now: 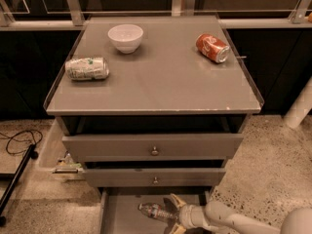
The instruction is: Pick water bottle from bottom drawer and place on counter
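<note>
Early going here: the water bottle (pixel 155 211) lies on its side in the open bottom drawer (pixel 121 214), not lifted yet. The tool (pixel 172 214) is down in the drawer at the bottle's right end, fingers spread wide around it. The squeeze, the lift and the trip up to the table (pixel 161 87) are all left to do.

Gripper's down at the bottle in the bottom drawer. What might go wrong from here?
1. The gripper sits open at one end of the water bottle; a grasp there may slip or spin it.
2. In the bottom drawer the bottle lies close below the middle drawer; lifting may clip that front.
</note>
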You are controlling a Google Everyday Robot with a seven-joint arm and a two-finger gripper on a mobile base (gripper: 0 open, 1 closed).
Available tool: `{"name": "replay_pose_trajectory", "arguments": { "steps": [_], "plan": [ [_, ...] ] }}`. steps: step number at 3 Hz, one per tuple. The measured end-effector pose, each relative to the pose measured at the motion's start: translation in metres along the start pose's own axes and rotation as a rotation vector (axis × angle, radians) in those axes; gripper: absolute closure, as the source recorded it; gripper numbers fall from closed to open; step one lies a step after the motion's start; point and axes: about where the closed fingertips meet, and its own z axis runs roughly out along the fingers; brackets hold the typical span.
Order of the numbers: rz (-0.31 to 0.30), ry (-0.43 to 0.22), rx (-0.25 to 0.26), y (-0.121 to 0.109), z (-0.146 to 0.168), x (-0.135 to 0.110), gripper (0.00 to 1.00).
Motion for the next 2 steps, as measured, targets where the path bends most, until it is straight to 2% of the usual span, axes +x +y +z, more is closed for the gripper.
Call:
{"name": "replay_pose_trajectory", "arguments": {
  "steps": [2],
  "plan": [
    [0.057, -0.001, -0.033, -0.001, 0.026, 0.016, 0.00]
  ]
}}
